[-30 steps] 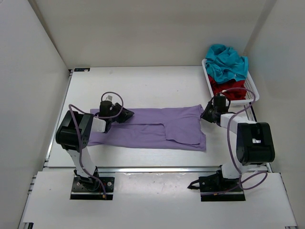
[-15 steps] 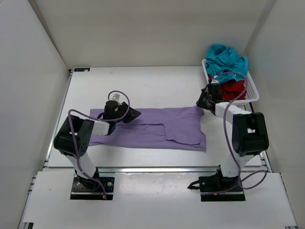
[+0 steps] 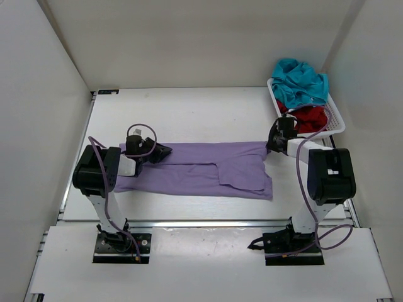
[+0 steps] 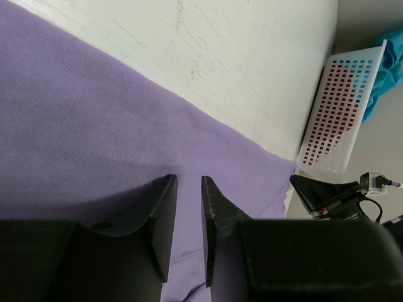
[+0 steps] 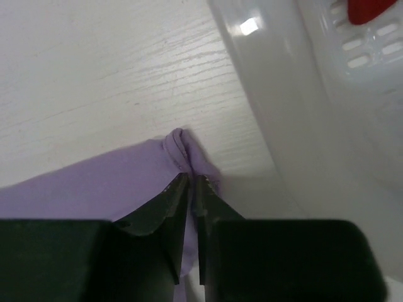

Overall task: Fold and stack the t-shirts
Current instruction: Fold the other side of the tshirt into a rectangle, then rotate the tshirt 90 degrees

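table (image 3: 189,107): white | purple shirt (image 3: 201,167): spread flat across the middle, partly folded | basket (image 3: 335,119): white mesh, far right corner | teal shirt (image 3: 301,82): heaped in the basket | red shirt (image 3: 310,118): in the basket, nearer side | left claw (image 4: 189,182): fingers slightly apart over the purple shirt's left part | right claw (image 5: 190,178): pinching the purple shirt's bunched right corner beside the basket

Lavender t-shirt (image 3: 201,168): plain light purple. Teal t-shirt (image 3: 301,82): plain blue-green. Dark red t-shirt (image 3: 310,117): plain. Basket (image 4: 337,107): white, grid of small holes. Tabletop (image 3: 189,113): white, faint grain.
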You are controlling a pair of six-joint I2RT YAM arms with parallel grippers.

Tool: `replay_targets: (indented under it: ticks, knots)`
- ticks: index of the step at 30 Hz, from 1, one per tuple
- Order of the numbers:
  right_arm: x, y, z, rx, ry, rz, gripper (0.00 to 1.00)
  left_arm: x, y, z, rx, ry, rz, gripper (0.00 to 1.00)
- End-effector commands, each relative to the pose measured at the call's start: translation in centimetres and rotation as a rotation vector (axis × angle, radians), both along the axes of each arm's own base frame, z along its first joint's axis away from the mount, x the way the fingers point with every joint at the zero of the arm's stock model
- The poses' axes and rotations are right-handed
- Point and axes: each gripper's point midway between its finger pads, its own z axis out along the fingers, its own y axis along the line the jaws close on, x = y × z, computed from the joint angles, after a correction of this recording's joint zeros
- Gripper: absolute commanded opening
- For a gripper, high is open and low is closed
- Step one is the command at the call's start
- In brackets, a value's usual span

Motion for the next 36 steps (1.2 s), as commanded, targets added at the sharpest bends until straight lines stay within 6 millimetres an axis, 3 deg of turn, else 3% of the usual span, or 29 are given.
replay_targets:
  ticks: [1,2,5,6,8,11,13,16,19,21,22,24,26,27,28,29,30,31,32,33,34,35,36]
  knots:
    - [1.7,0.5,3.9,-0.007,-0.130,0.007,0.11,0.2,-0.9,2.2,-0.041,-0.062,-0.022,0.33]
    - [1.8,1.4,4.2,-0.012,-0.142,0.031,0.12,0.3,-1.0,2.5,-0.039,-0.070,-0.022,0.33]
    - [2.0,3.6,8.3,-0.037,-0.234,0.072,0.21,0.3,-2.7,5.6,-0.028,-0.151,-0.066,0.33]
    - [1.6,4.7,8.8,-0.036,-0.240,0.097,0.23,-0.1,-3.1,5.8,-0.024,-0.149,-0.082,0.33]
    - [0.5,5.7,9.8,-0.044,-0.251,0.116,0.24,-0.4,-4.1,8.1,-0.002,-0.211,-0.109,0.34]
    - [-2.3,8.9,8.3,0.036,-0.213,0.196,0.09,-1.8,-5.5,9.4,0.038,-0.249,-0.157,0.35]
    - [-5.1,10.5,5.4,0.057,-0.131,0.242,0.04,-3.1,-6.4,9.5,0.063,-0.259,-0.196,0.36]
    - [-7.7,13.0,2.9,0.085,-0.028,0.334,0.00,-5.2,-8.0,9.2,0.087,-0.268,-0.271,0.36]
    - [-8.6,13.8,0.7,0.095,0.064,0.369,0.00,-7.1,-8.8,8.5,0.087,-0.253,-0.325,0.36]
    - [-8.2,13.8,-1.2,0.094,0.124,0.364,0.01,-8.1,-9.0,8.1,0.079,-0.241,-0.348,0.36]
    - [-6.9,13.9,-0.6,0.116,0.111,0.358,0.00,-8.5,-9.0,7.9,0.077,-0.237,-0.359,0.36]
    - [-5.0,14.1,-2.1,0.125,0.150,0.360,0.00,-9.5,-9.4,8.3,0.062,-0.239,-0.394,0.36]
    - [0.7,14.4,-0.4,0.125,0.099,0.370,0.00,-10.2,-9.7,9.0,0.035,-0.249,-0.417,0.36]
    - [1.2,14.2,-3.0,0.129,0.178,0.369,0.00,-10.4,-9.8,9.7,0.037,-0.267,-0.422,0.35]
    - [5.5,14.7,-0.3,0.129,0.101,0.383,0.00,-10.8,-9.7,9.1,0.053,-0.245,-0.433,0.36]
    - [9.1,15.5,0.4,0.123,0.089,0.401,0.00,-10.9,-9.4,9.6,0.061,-0.262,-0.428,0.36]
    - [9.1,15.6,-3.6,0.129,0.205,0.407,0.00,-11.1,-9.2,9.8,0.077,-0.265,-0.432,0.36]
    - [14.2,17.2,1.5,0.136,0.068,0.445,0.00,-11.2,-8.7,9.5,0.102,-0.256,-0.425,0.37]
    - [17.6,18.6,3.6,0.143,0.025,0.460,0.00,-11.1,-8.1,9.8,0.113,-0.272,-0.420,0.37]
    - [17.6,19.2,-0.9,0.160,0.119,0.465,0.00,-11.2,-7.3,9.4,0.121,-0.250,-0.403,0.37]
    - [21.0,20.8,5.5,0.219,-0.075,0.491,0.00,-11.3,-6.7,8.9,0.127,-0.230,-0.390,0.37]
    - [20.6,22.3,8.8,0.328,-0.153,0.538,0.04,-11.3,-6.4,9.2,0.134,-0.243,-0.382,0.38]
    - [20.3,22.4,12.4,0.351,-0.249,0.543,0.06,-11.6,-5.9,8.9,0.147,-0.234,-0.381,0.37]
